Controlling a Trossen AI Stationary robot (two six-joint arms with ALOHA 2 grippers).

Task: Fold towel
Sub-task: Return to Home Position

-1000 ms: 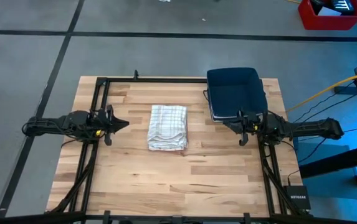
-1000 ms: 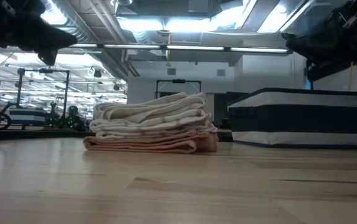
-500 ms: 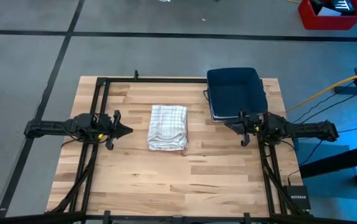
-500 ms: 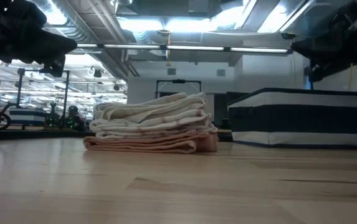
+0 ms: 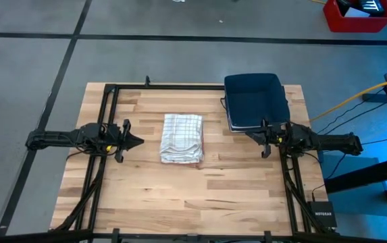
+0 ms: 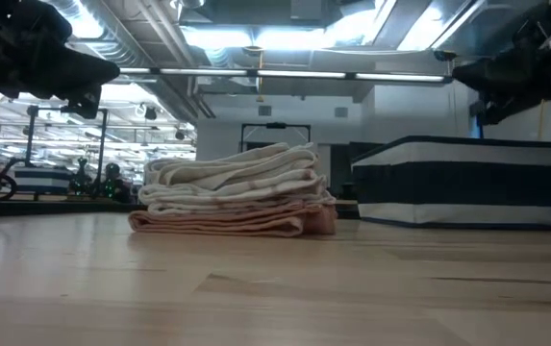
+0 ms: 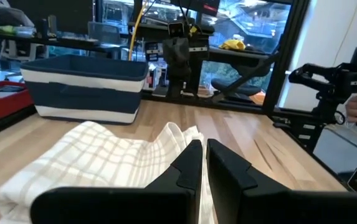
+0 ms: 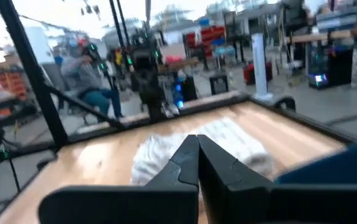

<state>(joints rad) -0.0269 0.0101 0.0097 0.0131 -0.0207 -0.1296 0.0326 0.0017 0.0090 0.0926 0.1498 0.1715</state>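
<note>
The wooden table (image 5: pixel 207 196) is spanned by both arms. The navy bin with white stripes (image 5: pixel 254 101) is seen just beside the right gripper (image 5: pixel 249 134), on the far side of it in the high view, and what the bin holds cannot be told from its dark inside. The stack of folded towels (image 5: pixel 182 138), with a brown towel (image 6: pixel 227 223) at the bottom, is laid between the two claws, nearer the left gripper (image 5: pixel 136 141); both grippers are held above the table, pointed at the stack, with fingers pressed together.
</note>
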